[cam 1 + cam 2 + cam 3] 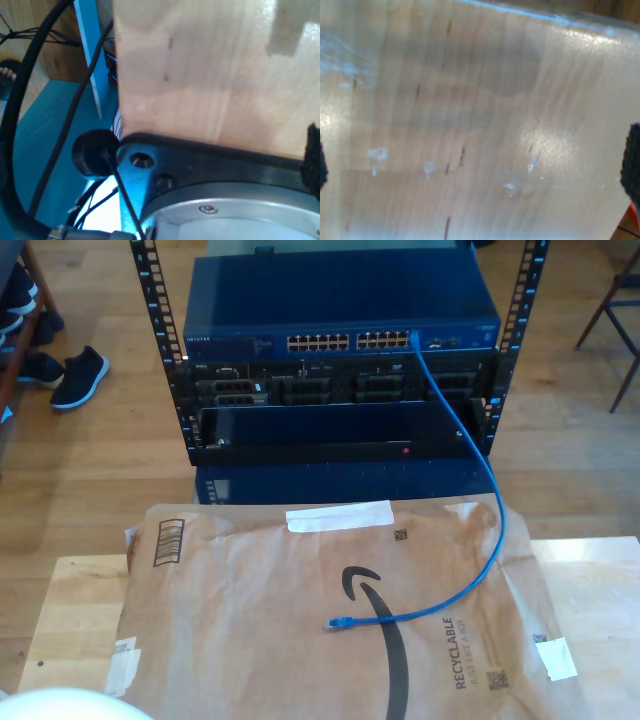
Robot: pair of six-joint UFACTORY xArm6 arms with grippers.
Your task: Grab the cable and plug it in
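Observation:
The cable point(478, 455) is thin and bright blue. One end is plugged into a port point(414, 338) of the blue switch point(340, 310) in the rack, toward the exterior view's right. It hangs down and curves onto a brown paper mailer point(250, 630), where its free plug point(338, 623) lies loose near the printed arrow. My second gripper point(480, 165) looks down on bare pale wood, dark fingertips point(634, 160) at both picture edges, wide apart, nothing between them. In the first wrist view one dark fingertip point(312, 155) shows over wood, beside a black plate.
The mailer covers most of the wooden table point(80, 600). Black rack rails point(150, 300) flank the switch, with more rack equipment point(330, 425) below. Shoes point(75, 375) lie at the exterior view's left. A black mounting plate point(210, 160), a metal arm base point(225, 210) and thick black hoses point(20, 100) sit at the table edge.

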